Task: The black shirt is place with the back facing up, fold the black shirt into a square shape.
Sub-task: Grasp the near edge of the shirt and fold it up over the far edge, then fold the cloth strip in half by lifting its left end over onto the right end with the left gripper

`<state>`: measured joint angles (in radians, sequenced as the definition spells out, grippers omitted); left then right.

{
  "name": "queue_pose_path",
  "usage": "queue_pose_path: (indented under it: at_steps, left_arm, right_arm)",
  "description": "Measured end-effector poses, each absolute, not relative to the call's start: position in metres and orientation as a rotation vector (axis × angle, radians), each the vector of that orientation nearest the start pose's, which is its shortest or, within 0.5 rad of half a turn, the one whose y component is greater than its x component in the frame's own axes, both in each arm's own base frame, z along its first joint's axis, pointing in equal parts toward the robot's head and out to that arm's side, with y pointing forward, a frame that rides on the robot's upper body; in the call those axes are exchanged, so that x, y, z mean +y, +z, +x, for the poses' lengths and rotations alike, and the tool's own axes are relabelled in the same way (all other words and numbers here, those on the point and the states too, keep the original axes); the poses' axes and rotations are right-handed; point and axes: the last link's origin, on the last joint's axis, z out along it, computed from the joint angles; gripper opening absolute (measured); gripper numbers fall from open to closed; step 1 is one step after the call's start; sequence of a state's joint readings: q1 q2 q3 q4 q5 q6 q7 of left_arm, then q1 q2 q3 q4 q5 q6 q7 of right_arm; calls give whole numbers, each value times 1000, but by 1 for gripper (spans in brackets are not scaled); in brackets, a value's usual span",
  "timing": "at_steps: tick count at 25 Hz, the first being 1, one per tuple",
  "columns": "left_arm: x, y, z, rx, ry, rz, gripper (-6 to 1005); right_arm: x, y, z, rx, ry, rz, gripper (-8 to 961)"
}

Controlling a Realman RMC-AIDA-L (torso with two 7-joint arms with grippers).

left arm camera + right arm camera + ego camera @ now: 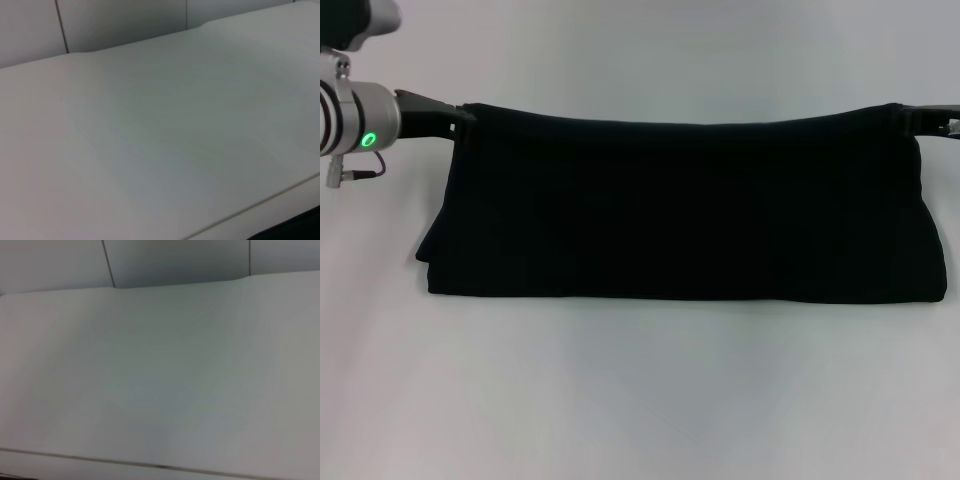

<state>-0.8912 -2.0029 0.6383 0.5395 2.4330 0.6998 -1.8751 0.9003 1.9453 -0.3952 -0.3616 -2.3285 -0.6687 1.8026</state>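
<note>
The black shirt [685, 210] lies on the white table [640, 400] as a wide band, its near edge resting flat. At its far corners the left gripper [460, 118] and right gripper [910, 122] are clamped on the raised edge. The right arm is mostly cut off. Both wrist views show mostly table and the wall behind it.

My head camera looks down on the table [640, 400] from in front; both my wrist cameras skim the same tabletop closely, facing the far wall [175, 260].
</note>
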Motion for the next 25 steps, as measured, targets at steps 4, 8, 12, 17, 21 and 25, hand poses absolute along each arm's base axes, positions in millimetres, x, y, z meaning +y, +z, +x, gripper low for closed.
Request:
queue_pose_path:
  at_steps: [4,8,12,17,21,25]
  left_arm:
    - [485,40,-248,-792,-105,-2106,61]
    - [486,36,-247,-781,-101,-2081,63]
    - [487,36,-254,-789,-104,-2004,155]
    - [484,52,-263,-880,-168,-1918,371]
    - [464,67,-259,-1030,-275,-2010,531]
    - [430,71,-247,-1129,-346,-2217,670]
  right_arm:
    - [480,50,278,1067,335,-1953,12]
    - [477,46,280,1070,327,-1957,79]
    - [478,50,282,1057,323,-1937,146]
    - [477,61,279,1065,362,-1958,351]
    - [463,65,272,1125,447,-2081,573]
    - [439,67,265,1143,535,-2248,669]
